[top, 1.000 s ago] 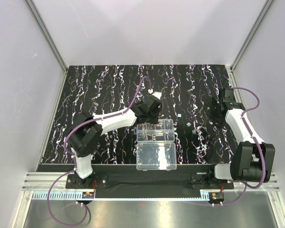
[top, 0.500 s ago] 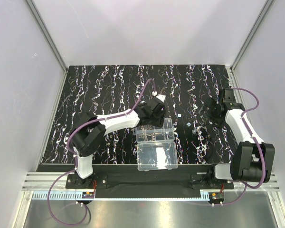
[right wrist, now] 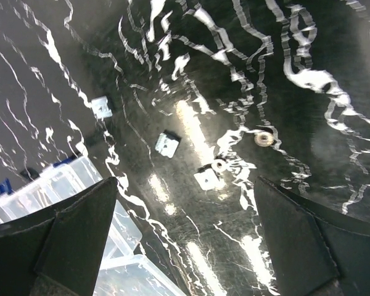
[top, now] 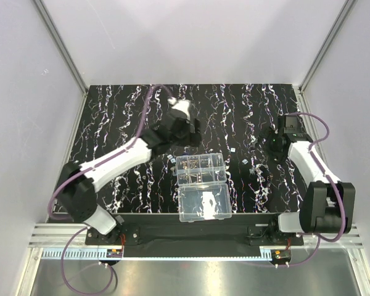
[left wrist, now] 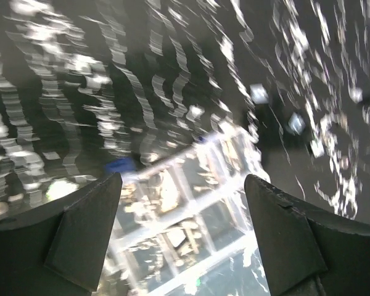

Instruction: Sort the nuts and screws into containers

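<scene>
The clear organizer box (top: 201, 169) lies mid-table, and its divided containers (left wrist: 191, 209) hold several screws and nuts (top: 200, 177). My left gripper (top: 188, 137) hovers just beyond the box's far left corner. In the blurred left wrist view this left gripper (left wrist: 182, 185) is open, the cells show between its fingers, and nothing is held. My right gripper (top: 274, 145) is open over loose parts on the mat. In the right wrist view a square nut (right wrist: 207, 179) and a small round nut (right wrist: 219, 164) lie between the right gripper's (right wrist: 186, 180) fingers, with another square nut (right wrist: 167, 144) just ahead.
The box's plain lid half (top: 203, 203) lies open toward the near edge. More loose bits lie on the streaked black mat: a square nut (right wrist: 102, 106), a knurled round piece (right wrist: 263, 138) and small pieces (top: 233, 148) right of the box. White walls enclose the table.
My left gripper has opened and swung up and to the left, off the box's cells. The box still lies flat. The right gripper shifted slightly.
</scene>
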